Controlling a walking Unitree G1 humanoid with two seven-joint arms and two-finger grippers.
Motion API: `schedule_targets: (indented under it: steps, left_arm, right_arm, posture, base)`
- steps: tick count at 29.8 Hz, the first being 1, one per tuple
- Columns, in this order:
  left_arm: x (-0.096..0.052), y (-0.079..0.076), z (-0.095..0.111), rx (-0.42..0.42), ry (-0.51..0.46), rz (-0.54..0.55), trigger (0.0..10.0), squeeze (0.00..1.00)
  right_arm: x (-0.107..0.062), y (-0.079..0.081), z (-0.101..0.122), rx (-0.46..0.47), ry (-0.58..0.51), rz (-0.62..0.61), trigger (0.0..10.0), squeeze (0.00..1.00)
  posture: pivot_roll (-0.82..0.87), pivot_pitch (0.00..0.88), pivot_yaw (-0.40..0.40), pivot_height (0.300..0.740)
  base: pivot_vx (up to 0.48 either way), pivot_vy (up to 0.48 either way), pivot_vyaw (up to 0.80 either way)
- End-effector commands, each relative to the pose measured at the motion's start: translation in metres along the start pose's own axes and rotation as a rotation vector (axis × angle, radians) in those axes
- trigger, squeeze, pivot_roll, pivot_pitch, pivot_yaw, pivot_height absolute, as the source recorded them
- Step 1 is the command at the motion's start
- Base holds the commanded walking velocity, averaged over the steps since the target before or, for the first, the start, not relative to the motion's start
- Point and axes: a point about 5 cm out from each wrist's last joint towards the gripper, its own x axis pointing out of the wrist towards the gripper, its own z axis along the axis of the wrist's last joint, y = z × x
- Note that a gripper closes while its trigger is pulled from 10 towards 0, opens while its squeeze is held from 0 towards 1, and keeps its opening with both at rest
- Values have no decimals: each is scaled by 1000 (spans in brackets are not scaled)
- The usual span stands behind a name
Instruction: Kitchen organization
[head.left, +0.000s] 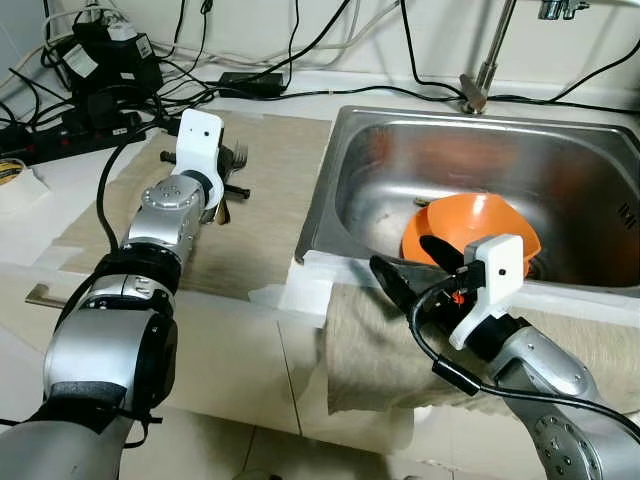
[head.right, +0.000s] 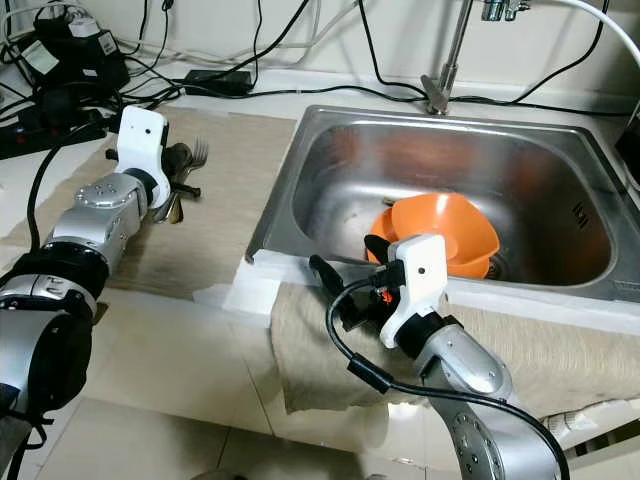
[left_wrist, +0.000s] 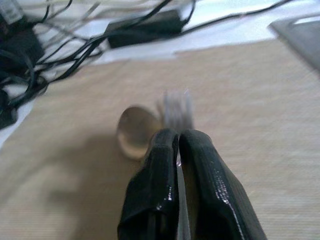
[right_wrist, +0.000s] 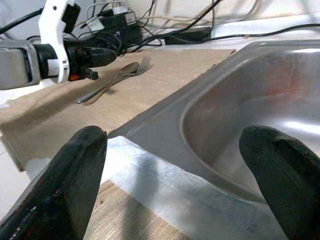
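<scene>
A fork (head.left: 240, 155) and a spoon (right_wrist: 129, 67) lie side by side on the beige mat (head.left: 270, 210) left of the sink. My left gripper (head.left: 224, 196) hovers just over their handles with its fingers (left_wrist: 200, 170) shut; a sliver of metal shows in the slit between them. An orange bowl (head.left: 470, 228) rests tilted in the steel sink (head.left: 560, 170) near the drain. My right gripper (head.left: 410, 262) is open at the sink's front rim, above a grey towel (head.left: 380, 350), with nothing between its fingers (right_wrist: 65, 180).
Power strips, adapters and tangled black cables (head.left: 100, 70) crowd the back left of the counter. The faucet (head.left: 485, 70) rises behind the sink. White paper (head.left: 300, 290) lines the sink's front left corner. The towel hangs down over the counter's front edge.
</scene>
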Motion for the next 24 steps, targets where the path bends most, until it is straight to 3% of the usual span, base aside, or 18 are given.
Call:
schedule_targets:
  steps: [1, 9, 24]
  left_arm:
    - [-1, 6, -5, 11, 29, 36, 10000, 1000]
    - [-1, 5, -13, 28, 82, 33, 10000, 1000]
    - [1, -3, -9, 12, 68, -16, 10000, 1000]
  right_arm:
    - [-1, 3, 6, -4, -8, 34, 10000, 0]
    - [-4, 3, 9, 0, -6, 40, 10000, 0]
    - [-4, 9, 8, 9, 9, 37, 10000, 0]
  posture:
    - [-104, 0, 56, 736]
    - [-117, 0, 59, 736]
    - [-120, 0, 60, 736]
  base:
    - [0, 0, 0]
    - [0, 0, 0]
    - [0, 0, 0]
